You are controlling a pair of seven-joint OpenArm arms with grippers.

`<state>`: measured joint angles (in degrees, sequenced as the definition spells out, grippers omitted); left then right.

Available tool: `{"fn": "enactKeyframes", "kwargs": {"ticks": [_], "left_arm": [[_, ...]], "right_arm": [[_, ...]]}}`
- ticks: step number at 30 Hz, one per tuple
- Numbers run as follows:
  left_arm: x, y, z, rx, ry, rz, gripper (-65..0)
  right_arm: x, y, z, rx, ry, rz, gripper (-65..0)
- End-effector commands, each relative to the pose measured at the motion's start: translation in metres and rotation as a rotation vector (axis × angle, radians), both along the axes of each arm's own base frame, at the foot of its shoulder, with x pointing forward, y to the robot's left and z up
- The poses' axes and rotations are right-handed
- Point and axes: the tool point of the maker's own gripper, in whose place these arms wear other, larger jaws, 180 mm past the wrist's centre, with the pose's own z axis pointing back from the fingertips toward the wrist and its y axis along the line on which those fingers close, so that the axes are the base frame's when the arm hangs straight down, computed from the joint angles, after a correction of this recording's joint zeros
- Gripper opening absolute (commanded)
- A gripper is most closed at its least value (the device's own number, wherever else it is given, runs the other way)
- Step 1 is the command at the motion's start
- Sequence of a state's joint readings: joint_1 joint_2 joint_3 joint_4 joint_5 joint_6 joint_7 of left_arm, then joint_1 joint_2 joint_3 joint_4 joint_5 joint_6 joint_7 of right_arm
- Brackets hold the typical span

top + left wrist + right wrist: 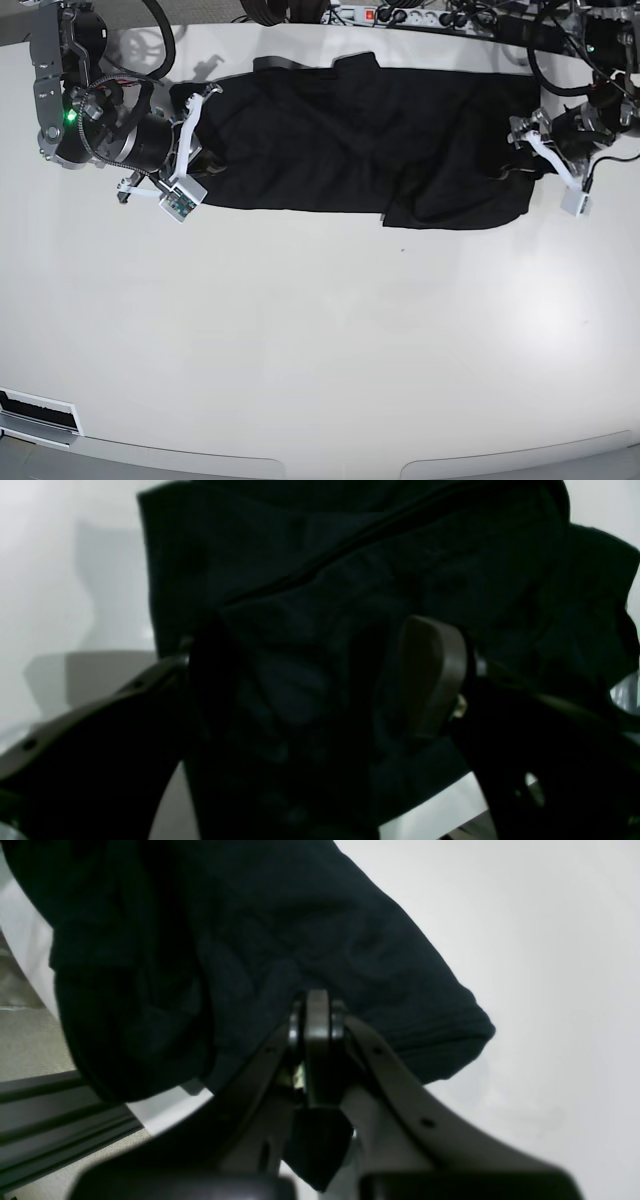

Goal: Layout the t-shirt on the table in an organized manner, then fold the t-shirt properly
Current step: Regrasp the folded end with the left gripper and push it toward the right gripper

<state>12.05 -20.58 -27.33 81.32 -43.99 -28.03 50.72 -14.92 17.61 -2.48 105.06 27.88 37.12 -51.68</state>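
The t-shirt is lying stretched across the far side of the table. The right gripper is pinching the shirt's left end with jaws closed, while the left gripper is standing wide open above fabric at the right end

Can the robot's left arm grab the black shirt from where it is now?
Not yet, it must come down first. The left gripper is open above the end of the t-shirt, and the left wrist view shows black cloth lying below its spread fingers. Nothing seems to block it.
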Motion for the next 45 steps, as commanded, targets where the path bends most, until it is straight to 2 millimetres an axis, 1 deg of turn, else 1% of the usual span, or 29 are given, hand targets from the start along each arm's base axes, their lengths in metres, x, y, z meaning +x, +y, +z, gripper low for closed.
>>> {"fn": "enactKeyframes", "kwargs": {"ticks": [1,4,8,9,11,13,15,18,21,23,28,30,34,39,41,45], "left_arm": [[0.008,0.002,0.009,0.003,-0.040,0.000,-15.8],[0.007,-0.006,0.009,-0.028,-0.045,-0.002,-15.8],[0.006,-0.028,0.023,-0.119,-0.107,-0.105,-16.1],[0.005,-0.033,0.026,-0.138,-0.120,-0.133,-17.8],[0.003,-0.040,0.031,-0.170,-0.138,-0.170,-24.3],[0.003,-0.041,0.033,-0.181,-0.139,-0.169,-33.8],[0.003,-0.041,0.032,-0.180,-0.136,-0.171,-45.2],[0.001,-0.042,0.031,-0.178,-0.127,-0.176,-64.5],[0.001,-0.042,0.031,-0.179,-0.126,-0.176,-65.0],[0.001,-0.045,0.035,-0.213,-0.130,-0.176,-65.0],[-0.008,-0.068,0.057,-0.416,-0.117,-0.219,-65.0],[-0.014,-0.074,0.061,-0.460,-0.101,-0.247,-65.0],[-0.020,-0.078,0.060,-0.472,-0.073,-0.275,-65.0],[-0.022,-0.082,0.061,-0.489,-0.071,-0.282,-65.0],[-0.026,-0.090,0.060,-0.513,-0.059,-0.304,-65.0],[-0.042,-0.122,0.051,-0.550,0.015,-0.405,-65.0]], "right_arm": [[0.007,0.001,0.010,0.017,-0.036,0.003,-65.0],[0.007,0.001,0.010,0.017,-0.036,0.003,-65.0],[0.007,0.001,0.010,0.017,-0.036,0.003,-65.0],[0.007,0.001,0.010,0.017,-0.036,0.003,-65.0],[0.007,0.001,0.010,0.017,-0.036,0.003,-65.0],[0.007,0.001,0.010,0.017,-0.036,0.003,-65.0],[0.007,0.001,0.010,0.017,-0.036,0.003,-65.0],[0.007,0.001,0.010,0.017,-0.036,0.003,-65.0],[0.007,0.001,0.010,0.017,-0.036,0.003,-65.0],[0.007,0.001,0.010,0.017,-0.036,0.003,-65.0],[0.007,0.001,0.010,0.018,-0.037,0.003,-65.0],[0.007,0.001,0.010,0.017,-0.036,0.003,-65.0],[0.007,0.001,0.010,0.019,-0.039,0.003,-65.0],[0.007,0.001,0.010,0.020,-0.039,0.003,-65.0],[0.007,0.001,0.010,0.020,-0.039,0.003,-65.0],[0.007,0.001,0.010,0.019,-0.039,0.003,-65.0]]}}
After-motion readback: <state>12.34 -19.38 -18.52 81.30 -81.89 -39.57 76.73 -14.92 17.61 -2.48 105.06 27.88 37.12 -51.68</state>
